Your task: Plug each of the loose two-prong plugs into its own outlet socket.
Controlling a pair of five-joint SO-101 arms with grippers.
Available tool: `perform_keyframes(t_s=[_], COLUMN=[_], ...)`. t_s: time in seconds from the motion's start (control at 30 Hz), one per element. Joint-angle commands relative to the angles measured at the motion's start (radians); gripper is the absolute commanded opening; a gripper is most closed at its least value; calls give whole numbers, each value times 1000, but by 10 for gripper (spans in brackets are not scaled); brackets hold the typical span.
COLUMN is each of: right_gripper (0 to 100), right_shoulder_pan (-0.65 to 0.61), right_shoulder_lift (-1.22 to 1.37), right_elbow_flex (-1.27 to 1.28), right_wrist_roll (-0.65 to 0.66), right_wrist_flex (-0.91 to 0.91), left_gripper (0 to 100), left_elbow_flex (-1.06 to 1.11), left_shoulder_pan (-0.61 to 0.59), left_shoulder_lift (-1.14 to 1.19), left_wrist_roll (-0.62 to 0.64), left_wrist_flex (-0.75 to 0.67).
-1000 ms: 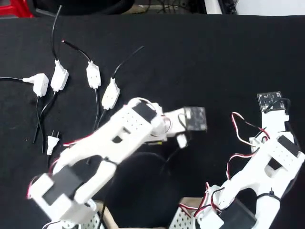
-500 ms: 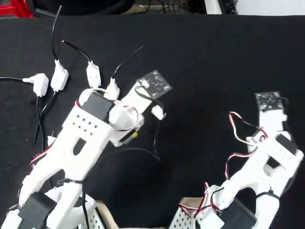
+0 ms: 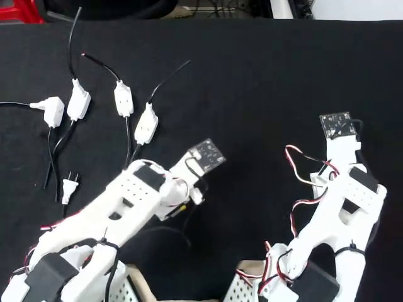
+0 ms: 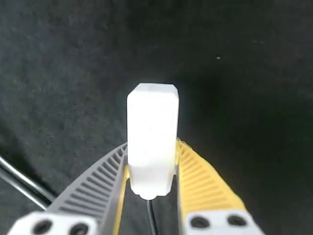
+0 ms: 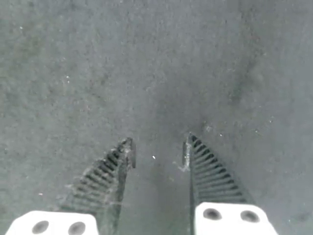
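The left gripper (image 4: 152, 156) clamps a white connector (image 4: 152, 132), its cable trailing back. The loose plug (image 3: 68, 187) lies well off to its left, prongs toward the far edge, nearer the left arm. The right gripper (image 5: 156, 152) hangs open.

Left hand (image 4: 151, 147) clamps a plug (image 4: 152, 117); right hand (image 5: 158, 143) hangs, fingers (image 5: 105, 181) parted.

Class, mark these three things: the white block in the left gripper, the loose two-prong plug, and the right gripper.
white block (image 4: 152, 142), left wrist view, middle of its front face.
loose two-prong plug (image 3: 67, 190), high view, its white body.
right gripper (image 5: 158, 143), right wrist view, midway between its fingertips.
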Motion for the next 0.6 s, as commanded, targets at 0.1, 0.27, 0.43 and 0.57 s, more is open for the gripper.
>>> perform_keyframes(t_s=[0.1, 0.27, 0.43, 0.57], right_gripper=[166, 166, 166, 166], right_shoulder_pan=[-9, -11, -12, -14], right_shoulder_lift=[-1, -2, -2, -5], right_elbow_flex=[-48, -36, -27, -27], right_wrist_roll=[-5, -3, -3, -3], right_wrist_flex=[6, 6, 5, 5], left_gripper=[133, 314, 317, 317], left_elbow_flex=[8, 12, -19, -48], left_shoulder_pan=[-25, -28, -113, -214], left_shoulder_lift=[-8, -9, -18, -12], left_wrist_roll=[52, 124, 80, -32], left_wrist_flex=[-55, -55, -58, -61])
